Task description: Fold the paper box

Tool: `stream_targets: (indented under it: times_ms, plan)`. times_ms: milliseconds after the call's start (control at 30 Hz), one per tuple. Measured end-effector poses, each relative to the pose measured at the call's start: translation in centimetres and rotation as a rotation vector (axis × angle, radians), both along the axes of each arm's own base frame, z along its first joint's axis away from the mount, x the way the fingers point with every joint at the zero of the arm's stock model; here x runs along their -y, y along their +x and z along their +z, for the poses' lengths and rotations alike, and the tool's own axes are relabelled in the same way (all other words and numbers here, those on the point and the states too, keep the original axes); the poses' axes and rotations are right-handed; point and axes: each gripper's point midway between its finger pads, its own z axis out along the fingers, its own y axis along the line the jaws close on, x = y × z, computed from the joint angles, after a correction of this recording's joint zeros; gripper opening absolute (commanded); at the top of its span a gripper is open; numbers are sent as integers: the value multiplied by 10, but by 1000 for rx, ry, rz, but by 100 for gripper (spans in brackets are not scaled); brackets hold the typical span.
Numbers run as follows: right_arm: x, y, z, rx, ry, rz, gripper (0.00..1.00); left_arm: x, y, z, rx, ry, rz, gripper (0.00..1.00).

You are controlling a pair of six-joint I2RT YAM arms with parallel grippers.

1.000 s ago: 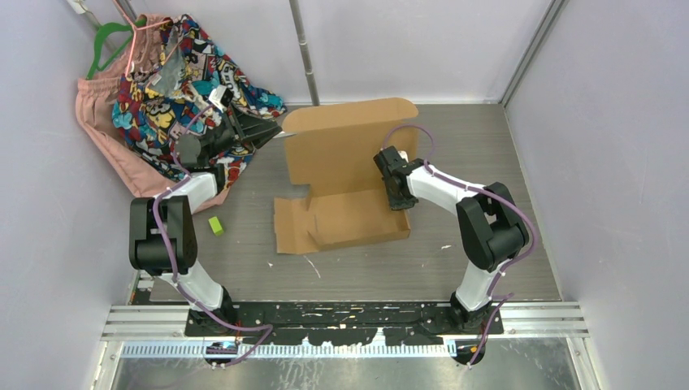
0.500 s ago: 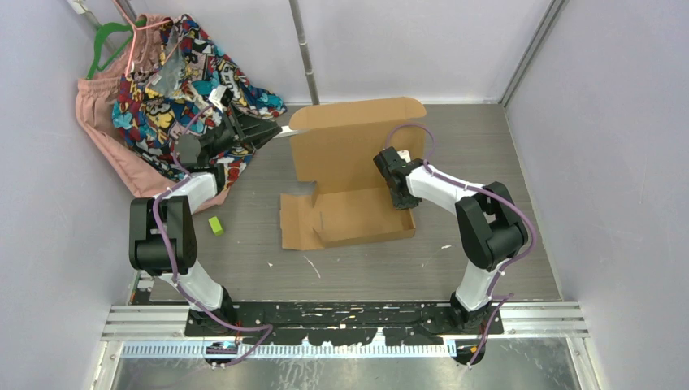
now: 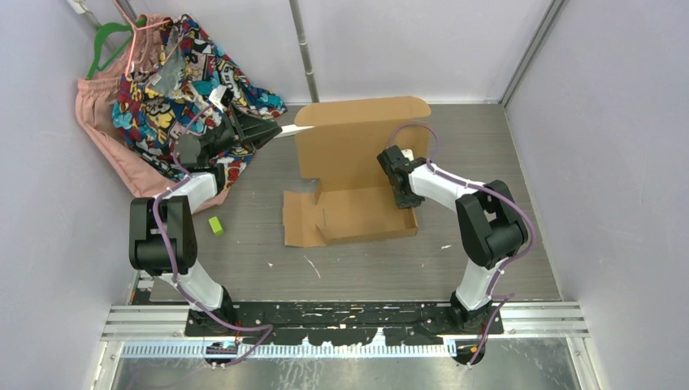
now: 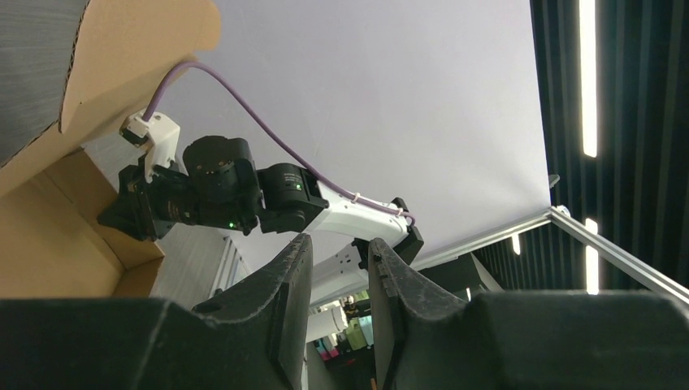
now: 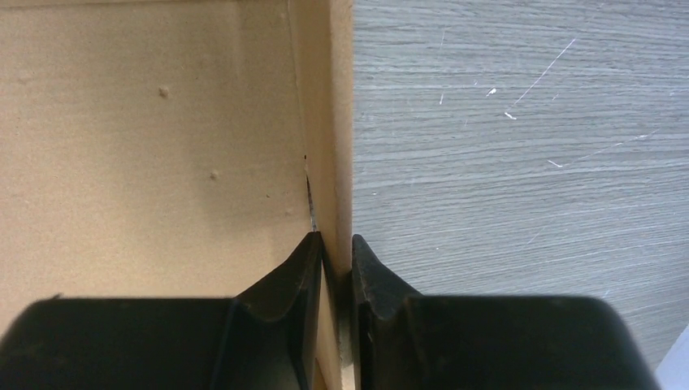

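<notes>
While pinching the right wall of the box (image 3: 366, 218) between right fingers (image 5: 280, 321), drags it a little to the right across the counter (image 3: 244, 260) (lid (image 3: 361, 146) upright behind); holds left fingers (image 4: 276, 325) parted, empty, near the lid's left edge, probably to push.

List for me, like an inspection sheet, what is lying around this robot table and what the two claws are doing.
Surface: grey wood-grain table, scratched, with a few white specks.
Job's things: paper box, brown cardboard, partly folded, far panel lifted, near part flat.
Clutter: small green block; patterned clothes, pink garment and green hanger in the far left corner.
Grippers: right gripper shut on the box's right edge; left gripper slightly open, holding nothing, beside the box's far left flap.
Cables: purple cable along each arm, no snag seen.
Surroundings: plain pale walls; metal rail by the arm bases.
</notes>
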Motion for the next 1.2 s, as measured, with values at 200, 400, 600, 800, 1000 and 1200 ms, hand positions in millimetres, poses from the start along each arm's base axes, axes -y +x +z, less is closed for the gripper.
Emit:
stream_targets:
  times_ms: [200, 400, 600, 800, 1000, 1200]
  plan:
    - [3, 3, 1, 10, -14, 2, 21, 0, 0, 0, 0, 0, 0, 32]
    - [6, 6, -3, 18, 10, -13, 40, 0, 0, 0, 0, 0, 0, 32]
    - [15, 10, -5, 21, 38, -47, 52, 0, 0, 0, 0, 0, 0, 32]
    - [13, 24, 9, 92, 90, -56, 53, 0, 0, 0, 0, 0, 0, 32]
    - [8, 38, 18, 152, 132, -56, 48, 0, 0, 0, 0, 0, 0, 32]
    - [2, 53, 18, 174, 148, -54, 43, 0, 0, 0, 0, 0, -1, 32]
